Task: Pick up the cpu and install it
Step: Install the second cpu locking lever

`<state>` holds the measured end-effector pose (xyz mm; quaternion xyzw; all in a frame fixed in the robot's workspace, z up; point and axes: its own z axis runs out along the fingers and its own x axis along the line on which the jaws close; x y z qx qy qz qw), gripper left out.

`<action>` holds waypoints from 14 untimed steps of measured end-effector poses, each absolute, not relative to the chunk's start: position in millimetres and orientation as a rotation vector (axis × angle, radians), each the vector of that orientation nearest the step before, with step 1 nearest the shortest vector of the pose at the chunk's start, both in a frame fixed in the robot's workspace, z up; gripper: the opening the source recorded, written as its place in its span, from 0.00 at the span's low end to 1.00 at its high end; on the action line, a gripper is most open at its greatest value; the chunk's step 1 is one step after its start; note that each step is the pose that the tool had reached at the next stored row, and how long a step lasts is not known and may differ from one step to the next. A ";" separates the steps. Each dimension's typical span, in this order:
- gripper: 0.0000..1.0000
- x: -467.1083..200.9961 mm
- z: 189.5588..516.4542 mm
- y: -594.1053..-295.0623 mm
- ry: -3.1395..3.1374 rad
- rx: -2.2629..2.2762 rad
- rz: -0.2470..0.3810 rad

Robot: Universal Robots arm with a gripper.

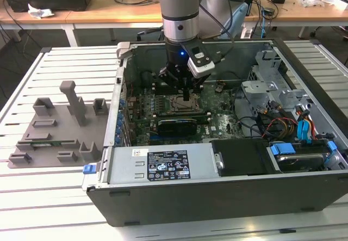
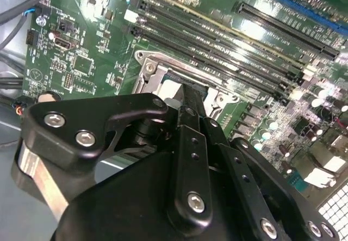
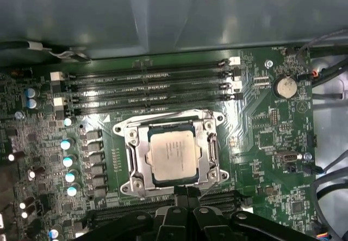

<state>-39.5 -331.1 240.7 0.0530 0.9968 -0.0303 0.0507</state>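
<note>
The cpu, a small silver-grey square chip, lies flat inside the metal-framed socket on the green motherboard. In the exterior view the cpu is a pale square in the middle of the open computer case. My gripper hangs just over the socket's edge. Its black fingers are together and shut, with nothing between them. In the exterior view the gripper points straight down over the socket. In the second wrist view the gripper covers much of the socket.
Grey plastic fixture blocks sit on the slatted table at the exterior view's left. Inside the case are a power supply, a drive cage with cables, and memory slots beside the socket. Case walls ring the motherboard.
</note>
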 end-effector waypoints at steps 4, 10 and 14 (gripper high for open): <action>0.11 -39.4 240.7 -337.6 3.034 0.161 -0.092; 0.11 -39.4 238.3 -346.3 3.036 0.117 -0.090; 0.11 -39.4 236.4 -346.7 3.037 0.005 -0.084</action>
